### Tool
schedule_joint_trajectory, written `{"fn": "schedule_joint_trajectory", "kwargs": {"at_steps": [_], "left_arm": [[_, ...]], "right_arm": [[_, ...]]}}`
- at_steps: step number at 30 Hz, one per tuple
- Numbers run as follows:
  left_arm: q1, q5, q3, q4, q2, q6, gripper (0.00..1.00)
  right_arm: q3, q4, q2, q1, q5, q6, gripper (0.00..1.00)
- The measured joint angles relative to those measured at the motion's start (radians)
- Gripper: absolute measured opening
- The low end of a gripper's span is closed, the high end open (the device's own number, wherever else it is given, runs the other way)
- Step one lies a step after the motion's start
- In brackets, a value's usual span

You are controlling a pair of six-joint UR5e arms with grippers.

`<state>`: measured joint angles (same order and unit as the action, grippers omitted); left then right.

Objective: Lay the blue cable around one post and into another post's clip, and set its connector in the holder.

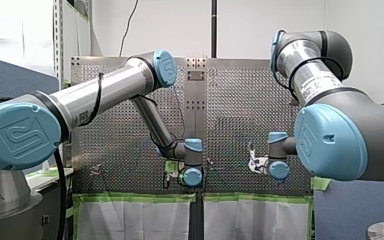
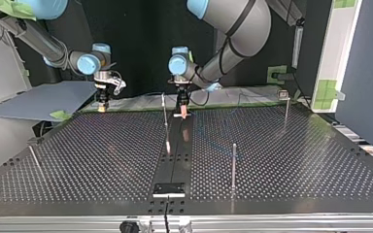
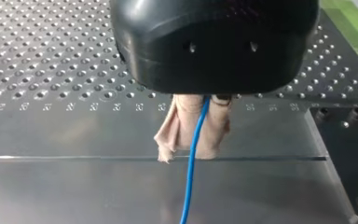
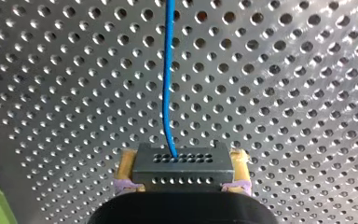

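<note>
connector (image 4: 182,161) clamped in right pincer (image 4: 182,173) | blue cable (image 3: 187,196) pinched in left pincer (image 3: 196,148)

Thin blue cable (image 3: 192,154) runs nearly straight into dark grey connector (image 4: 181,167) (block w/ rows of small holes)

A robotics laboratory is shown: two robot arms (image 1: 105,90) are mounted at a perforated metal table (image 2: 296,160), green tape (image 1: 135,198) is stuck along its edge, and a blue partition (image 2: 364,77) is placed at the right.

In the top view, the holder (image 2: 169,188) lies left of a post (image 2: 233,164).
</note>
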<state>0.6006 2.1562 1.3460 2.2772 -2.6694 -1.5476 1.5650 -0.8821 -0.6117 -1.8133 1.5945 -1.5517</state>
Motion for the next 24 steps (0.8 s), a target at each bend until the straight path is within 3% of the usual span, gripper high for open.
{"fn": "schedule_joint_trajectory", "kwargs": {"at_steps": [5, 10, 15, 19, 22, 24], "left_arm": [[-0.005, -0.027, -0.007, 0.002, 0.000, -0.038, 0.00], [-0.008, -0.051, -0.022, 0.018, 0.000, -0.081, 0.00], [-0.012, -0.066, -0.031, 0.029, 0.000, -0.090, 0.00], [-0.015, -0.068, -0.034, 0.037, 0.000, -0.085, 0.00], [-0.016, -0.067, -0.035, 0.039, 0.000, -0.082, 0.09], [-0.016, -0.066, -0.035, 0.044, 0.001, -0.075, 0.38]], "right_arm": [[-0.024, 0.023, 0.000, 0.005, 0.016, -0.001, 0.00], [-0.037, 0.025, 0.002, 0.012, 0.054, -0.010, 0.00], [-0.042, 0.015, 0.005, 0.020, 0.102, -0.008, 0.00], [-0.043, 0.025, 0.006, 0.023, 0.122, -0.006, 0.00], [-0.044, 0.038, 0.007, 0.023, 0.125, -0.005, 0.00], [-0.044, 0.046, 0.008, 0.024, 0.126, -0.005, 0.00]]}}
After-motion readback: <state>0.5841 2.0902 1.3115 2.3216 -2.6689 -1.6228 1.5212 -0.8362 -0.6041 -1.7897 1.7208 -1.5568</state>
